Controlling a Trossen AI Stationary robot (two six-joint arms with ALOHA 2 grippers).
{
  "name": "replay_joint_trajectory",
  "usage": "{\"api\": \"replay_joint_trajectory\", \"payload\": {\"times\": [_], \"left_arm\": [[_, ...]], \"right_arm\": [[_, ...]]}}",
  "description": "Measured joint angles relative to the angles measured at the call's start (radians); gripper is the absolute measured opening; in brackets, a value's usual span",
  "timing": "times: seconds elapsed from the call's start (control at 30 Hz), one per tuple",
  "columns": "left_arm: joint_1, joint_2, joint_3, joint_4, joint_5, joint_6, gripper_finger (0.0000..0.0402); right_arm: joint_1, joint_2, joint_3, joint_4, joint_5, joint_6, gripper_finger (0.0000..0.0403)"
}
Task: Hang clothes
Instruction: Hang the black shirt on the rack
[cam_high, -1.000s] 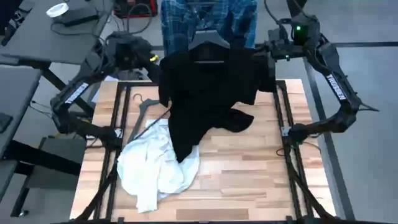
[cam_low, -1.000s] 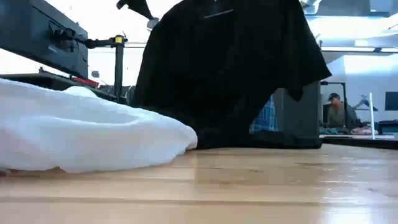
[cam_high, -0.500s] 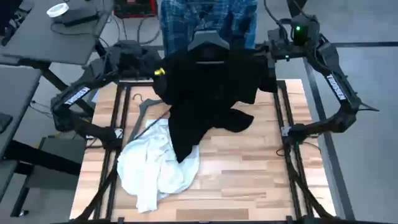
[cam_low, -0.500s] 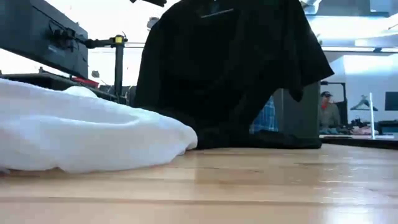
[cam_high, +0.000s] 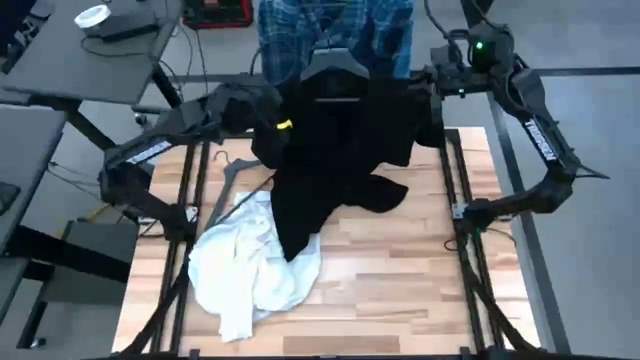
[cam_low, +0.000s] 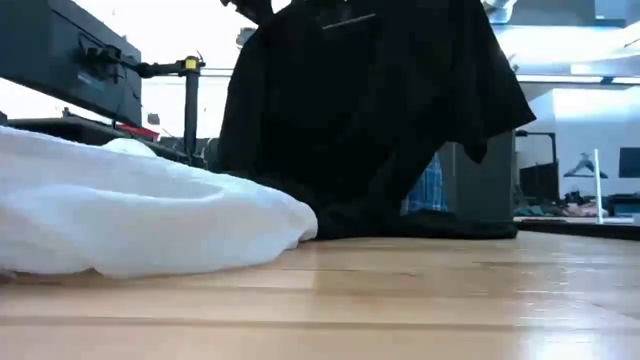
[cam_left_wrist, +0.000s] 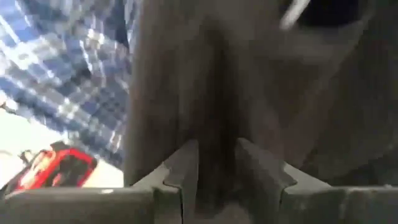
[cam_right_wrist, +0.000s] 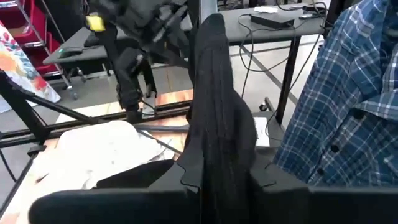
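Note:
The black top (cam_high: 335, 150) hangs at the table's far edge with a dark hanger (cam_high: 335, 68) at its collar. Its lower end (cam_high: 300, 235) lies on the table and on the crumpled white top (cam_high: 250, 265). Behind it hangs the plaid shirt (cam_high: 335, 30). My right gripper (cam_high: 425, 95) is at the black top's right side, shut on it. My left gripper (cam_high: 278, 128) is against its left side. In the left wrist view, that gripper (cam_left_wrist: 217, 155) stands open with dark cloth (cam_left_wrist: 217, 93) close before the gap. My left gripper: I cannot tell whether its fingers touch the black cloth in front of them. My right gripper pinches a bunched fold of the black top (cam_right_wrist: 214, 124) between its two fingers, coming nearly level from the table's right side. The fold stands up as a ridge out of the fingers, and the top hangs slack below it.
A loose dark hanger (cam_high: 235, 165) lies on the wooden table (cam_high: 400, 270) at the far left, beside the white top. Black frame rails (cam_high: 465, 240) run along both sides of the table. The near right half of the wood is bare.
My left gripper has swung toward the table's right, in against the left side of the black top, and its wrist has rolled. The black top, the white top and my right arm have stayed where they were.

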Motion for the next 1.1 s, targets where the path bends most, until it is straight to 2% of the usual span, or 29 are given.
{"api": "replay_joint_trajectory", "payload": {"times": [0.2,0.3,0.43,0.6,0.8,0.9,1.1], "left_arm": [[-0.012,-0.008,0.000,0.005,-0.011,-0.023,0.0090],[0.000,-0.009,0.012,0.013,-0.009,-0.086,0.0106],[0.011,-0.012,0.059,-0.038,-0.012,-0.129,0.0145],[0.010,-0.008,0.068,-0.140,-0.060,-0.052,0.0192],[0.011,-0.005,0.048,-0.275,-0.100,-0.078,0.0200],[0.010,-0.003,0.047,-0.317,-0.129,-0.139,0.0200],[0.036,0.005,0.047,-0.324,-0.140,-0.374,0.0201]], "right_arm": [[0.000,0.000,0.000,0.000,0.000,0.000,0.0030],[0.000,0.000,0.000,0.001,0.000,0.000,0.0030],[0.000,0.000,0.000,0.001,0.000,-0.001,0.0030],[0.000,0.000,0.000,0.002,0.000,-0.001,0.0030],[0.000,0.000,0.000,0.002,0.000,-0.014,0.0030],[0.000,0.000,0.000,0.002,0.000,-0.016,0.0030],[0.000,0.000,0.000,0.007,0.000,-0.016,0.0030]]}}
